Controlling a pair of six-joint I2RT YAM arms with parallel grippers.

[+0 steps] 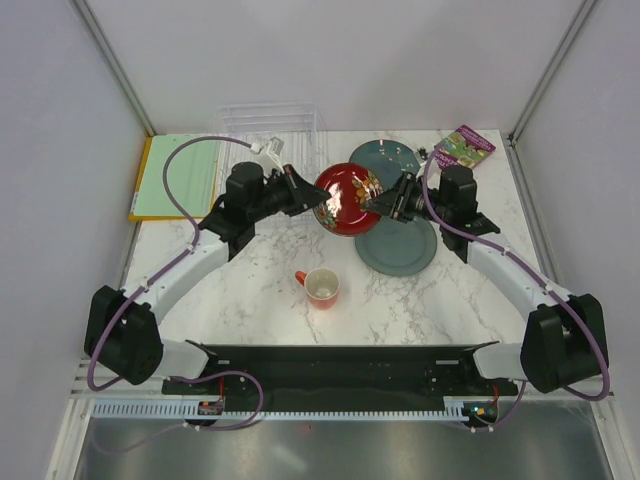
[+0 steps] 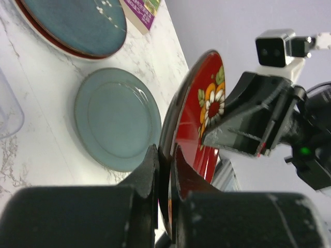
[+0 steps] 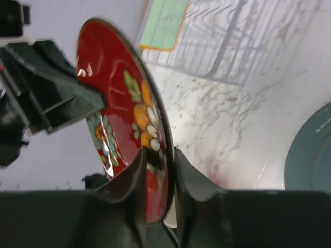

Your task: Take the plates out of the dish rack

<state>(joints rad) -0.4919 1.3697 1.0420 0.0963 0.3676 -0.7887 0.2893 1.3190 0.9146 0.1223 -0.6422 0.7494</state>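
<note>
A red plate with a flower pattern (image 1: pixel 348 198) is held tilted, face up, above the table's middle. My left gripper (image 1: pixel 315 200) is shut on its left rim and my right gripper (image 1: pixel 378 203) is shut on its right rim. In the left wrist view the plate (image 2: pixel 199 129) runs between my left gripper's (image 2: pixel 165 160) jaws. In the right wrist view the plate (image 3: pixel 124 113) sits in my right gripper (image 3: pixel 160 163). The clear dish rack (image 1: pixel 270 125) stands at the back left with no plates showing in it. A grey-teal plate (image 1: pixel 396 245) and a dark teal plate (image 1: pixel 385 158) lie flat on the right.
An orange-red mug (image 1: pixel 322 287) stands in front of the held plate. A flat green board (image 1: pixel 178 175) lies at the far left. A purple packet (image 1: pixel 463 147) lies at the back right. A red rim (image 2: pixel 51 47) shows under the dark teal plate (image 2: pixel 77 23).
</note>
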